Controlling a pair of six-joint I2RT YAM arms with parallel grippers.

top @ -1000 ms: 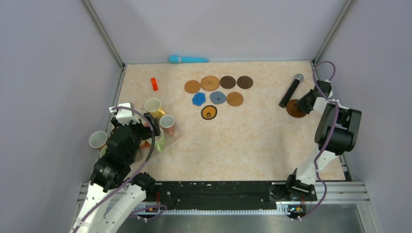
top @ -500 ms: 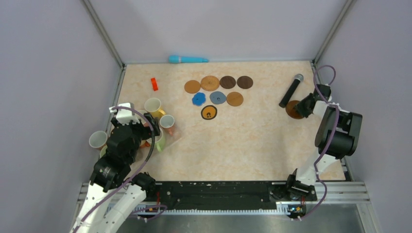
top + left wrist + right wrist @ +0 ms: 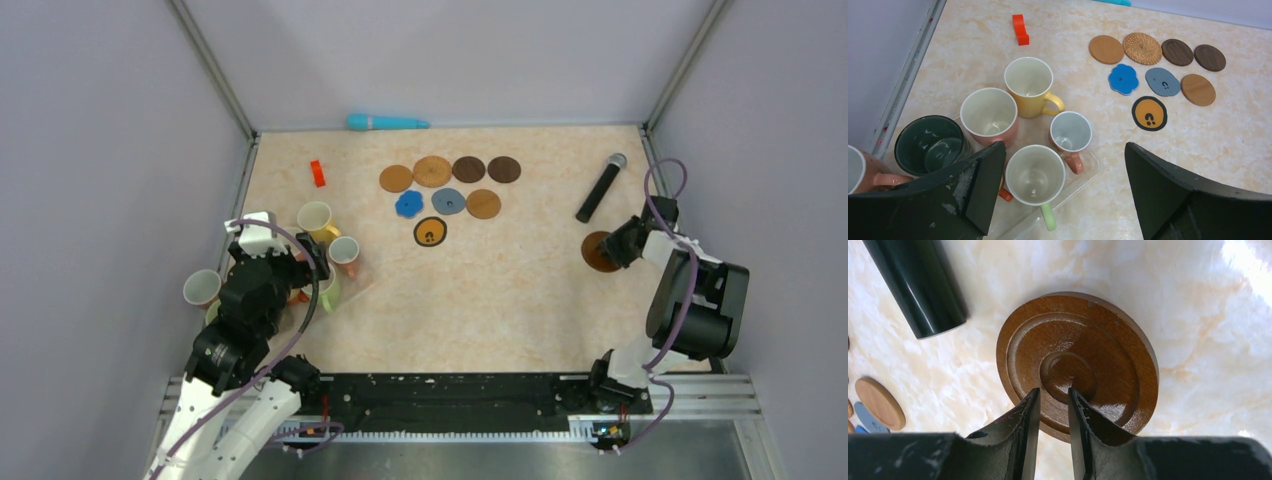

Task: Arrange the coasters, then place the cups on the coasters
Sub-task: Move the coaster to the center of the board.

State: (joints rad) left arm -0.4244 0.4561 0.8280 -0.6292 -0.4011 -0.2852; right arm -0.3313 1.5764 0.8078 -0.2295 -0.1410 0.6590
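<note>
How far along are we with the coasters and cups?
Eight coasters sit grouped mid-table. The right hand grips a ninth, the dark brown coaster, away from the group. No cup is on a coaster: the cups cluster under the open left hand.

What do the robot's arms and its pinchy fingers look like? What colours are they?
Both arms are white and black with chunky black joints. The left arm and the right arm each carry a purple cable looping along them. Their bases sit on a black rail. The left gripper has broad, flat black fingers with scuffed whitish marks. The right gripper has slim black fingers that taper to narrow tips.
</note>
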